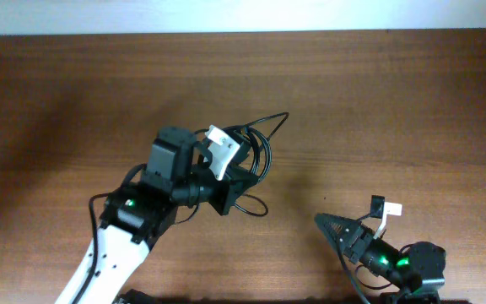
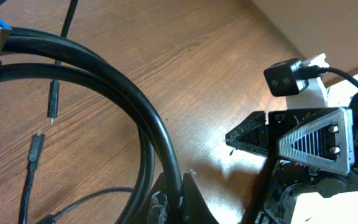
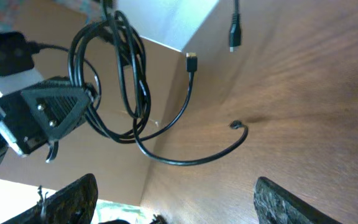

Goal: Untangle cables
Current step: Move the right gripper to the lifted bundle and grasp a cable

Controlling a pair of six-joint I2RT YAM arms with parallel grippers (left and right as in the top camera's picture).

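Note:
The cables [image 1: 264,142] are a tangled bunch of thin black loops, lifted off the table by my left gripper [image 1: 241,173], which is shut on them. In the left wrist view the strands [image 2: 123,93] run close past the camera into the shut jaws [image 2: 179,200], and two plug ends [image 2: 52,102] hang free. In the right wrist view the bunch [image 3: 114,74] dangles from the left gripper [image 3: 55,106], with one strand hanging above the table and ending in a plug [image 3: 236,125]. My right gripper [image 1: 332,225] is open and empty, to the lower right of the bunch and apart from it [image 3: 174,185].
The brown wooden table [image 1: 395,101] spreads all round. A white wall edge [image 1: 243,13] runs along the far side. A small black camera block with a white tag [image 1: 380,206] sits on the right arm. The left arm's body [image 1: 133,215] fills the lower left.

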